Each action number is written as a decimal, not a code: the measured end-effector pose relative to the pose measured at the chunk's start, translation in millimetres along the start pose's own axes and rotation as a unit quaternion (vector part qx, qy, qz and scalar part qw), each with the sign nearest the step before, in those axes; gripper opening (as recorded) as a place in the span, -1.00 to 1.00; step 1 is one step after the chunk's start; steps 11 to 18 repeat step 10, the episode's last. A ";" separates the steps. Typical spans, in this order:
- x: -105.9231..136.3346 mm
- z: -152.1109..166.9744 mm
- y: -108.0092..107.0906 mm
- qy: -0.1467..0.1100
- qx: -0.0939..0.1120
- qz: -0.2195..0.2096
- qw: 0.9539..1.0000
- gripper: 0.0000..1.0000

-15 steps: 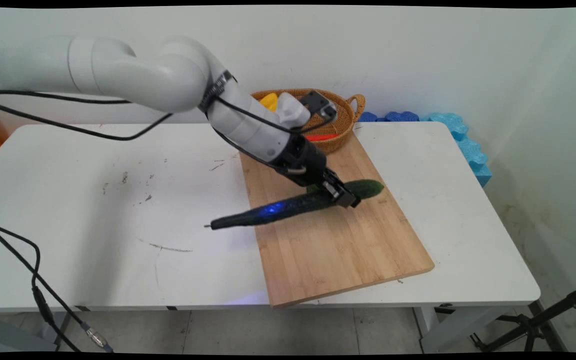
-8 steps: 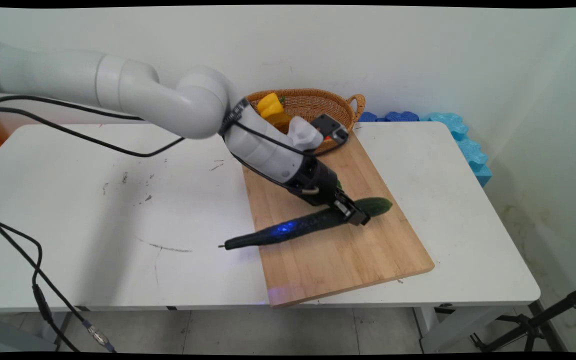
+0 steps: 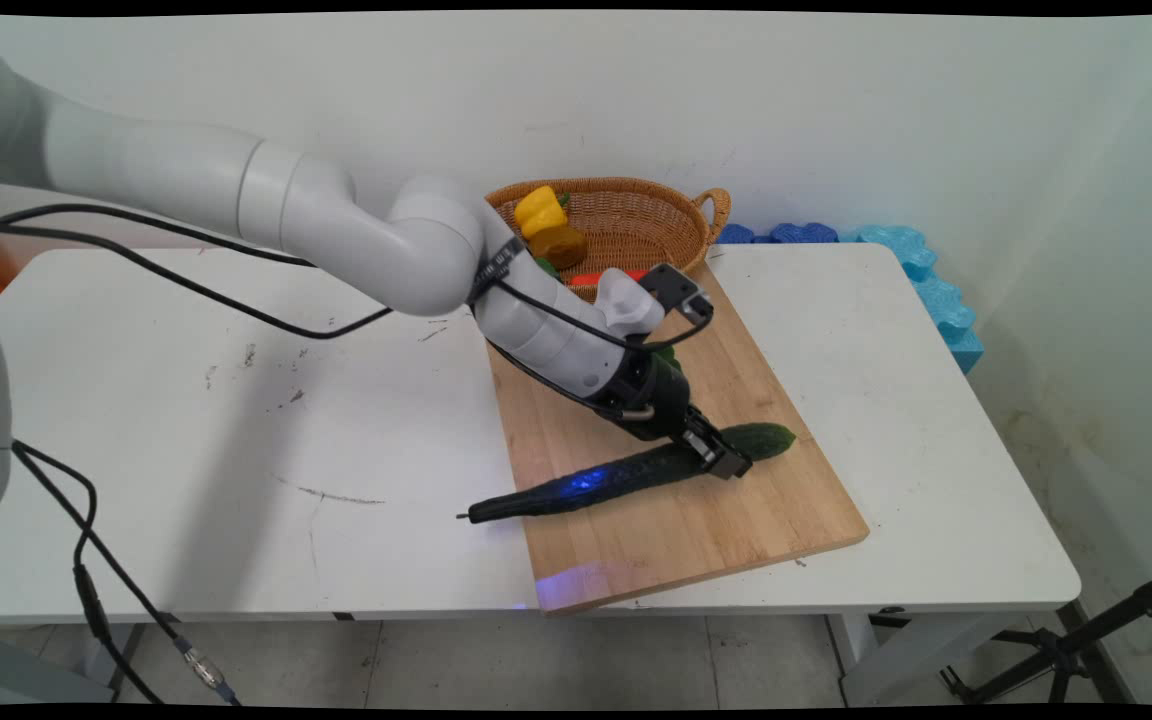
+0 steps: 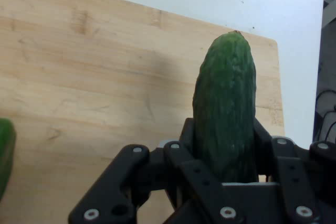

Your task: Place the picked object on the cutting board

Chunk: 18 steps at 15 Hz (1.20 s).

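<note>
A long dark green cucumber (image 3: 626, 475) lay across the wooden cutting board (image 3: 676, 520), its thin stem end reaching left past the board's edge over the white table (image 3: 236, 450) and its blunt end pointing right. The black end effector (image 3: 721, 462) was closed on the cucumber near that blunt end, a finger on either side; in the hand view the cucumber (image 4: 226, 124) rose from between the fingers (image 4: 197, 174) with the board (image 4: 94, 77) behind it. Whether the cucumber rested on the board or hung just above it could not be told. The white arm (image 3: 416, 260) came in from the upper left, black cables (image 3: 186, 285) hanging from it. At the board's far end stood a wicker basket (image 3: 636, 215) with a handle, holding a yellow pepper (image 3: 536, 210), an orange piece (image 3: 561, 243) and something red (image 3: 601, 277). Blue foam pieces (image 3: 921, 275) lay along the wall past the table's far right corner.
</note>
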<state>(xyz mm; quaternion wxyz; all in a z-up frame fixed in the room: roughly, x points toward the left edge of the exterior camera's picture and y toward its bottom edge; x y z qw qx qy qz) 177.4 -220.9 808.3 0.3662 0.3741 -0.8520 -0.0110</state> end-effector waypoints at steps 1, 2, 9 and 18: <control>-1.0 3.5 0.1 0.000 -0.001 0.002 1.000 -1.00; -1.7 5.7 0.2 0.000 -0.002 0.004 1.000 -1.00; -7.8 20.6 0.8 0.000 -0.006 0.019 1.000 1.00; -9.2 21.5 0.9 -0.001 -0.006 0.022 1.000 1.00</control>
